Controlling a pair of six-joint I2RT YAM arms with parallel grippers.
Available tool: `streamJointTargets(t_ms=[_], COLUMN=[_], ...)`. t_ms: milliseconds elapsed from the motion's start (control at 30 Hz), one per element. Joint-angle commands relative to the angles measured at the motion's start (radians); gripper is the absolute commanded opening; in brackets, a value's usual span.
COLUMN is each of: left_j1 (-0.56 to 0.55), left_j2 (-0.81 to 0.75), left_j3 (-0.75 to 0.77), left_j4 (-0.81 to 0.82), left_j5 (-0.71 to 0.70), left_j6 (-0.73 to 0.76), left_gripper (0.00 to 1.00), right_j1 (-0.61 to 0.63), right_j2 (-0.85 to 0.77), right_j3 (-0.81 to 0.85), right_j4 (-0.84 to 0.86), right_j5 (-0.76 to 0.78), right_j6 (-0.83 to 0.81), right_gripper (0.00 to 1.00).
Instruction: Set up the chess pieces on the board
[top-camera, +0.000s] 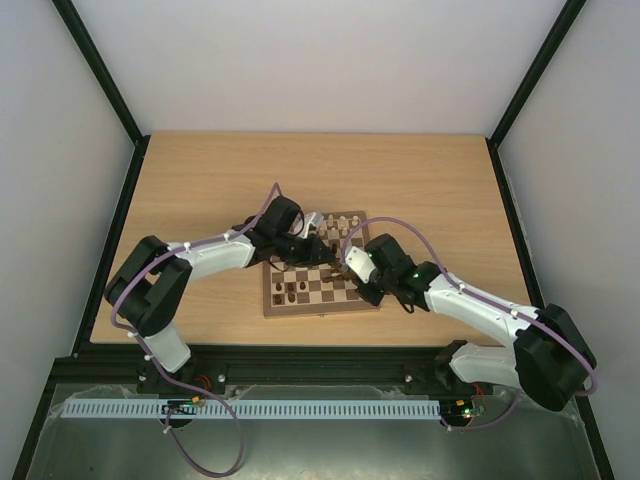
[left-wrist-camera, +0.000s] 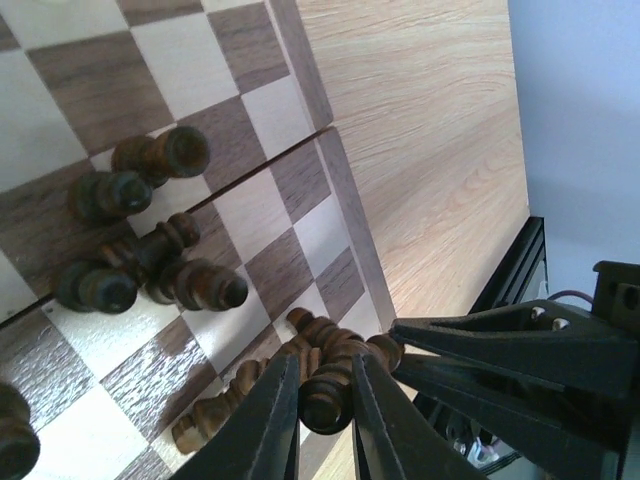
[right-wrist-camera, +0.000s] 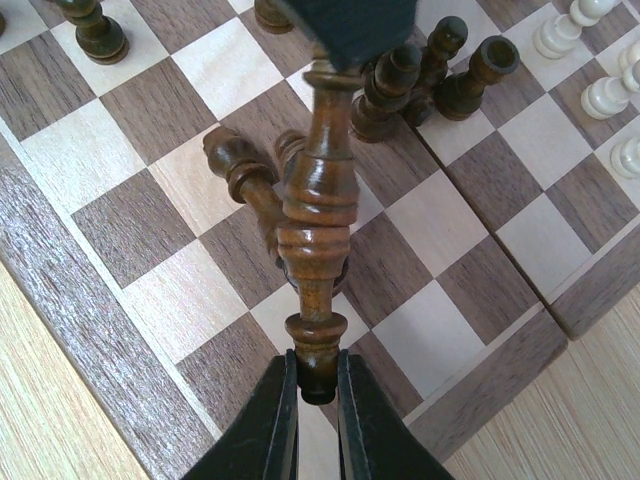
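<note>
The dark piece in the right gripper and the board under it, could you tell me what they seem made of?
The dark piece: seemingly turned wood, stained brown, glossy varnish by its highlights and lathe rings. The board: likely wood veneer, grain showing, satin sheen.

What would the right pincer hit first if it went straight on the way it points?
Probably the left pincer, the dark shape at the far end of the dark piece that the right pincer holds; depth is unclear.
</note>
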Motion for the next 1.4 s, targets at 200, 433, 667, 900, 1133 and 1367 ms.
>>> streamJointTargets(t_ms=[200,433,667,900,1133,1367], left_j1=[-0.028,-0.092,-0.103,-0.104,-0.087,0.028], left_j2=[-0.02,-0.077,-0.118,-0.182,-0.235,-0.346], left_j3=[0.068,0.064,0.031,0.011,0.004,-0.122], left_j4=[-0.088,-0.131,-0.123,-0.151,-0.135,0.175], left_j5=[-0.165,-0.332,-0.338,-0.361,-0.327,-0.141], left_j6=[0.112,0.185,0.189,0.207,0.123,-0.207], left_gripper=[0.09,0.07,0.06,0.06,0.06,0.05], right_j1=[-0.001,-0.001,-0.001,-0.014,-0.09,-0.09], right_j2=[0.068,0.129,0.149,0.1,-0.07,-0.087], right_j3=[-0.001,0.012,0.018,0.02,0.043,0.093], right_j4=[0.008,0.011,0.008,0.004,-0.023,-0.027], right_j5=[0.008,0.025,0.022,0.015,-0.172,-0.278], right_j6=[0.002,0.007,0.011,0.025,0.03,0.061], right_gripper=[0.04,0.06,0.11,0.35,0.45,0.49])
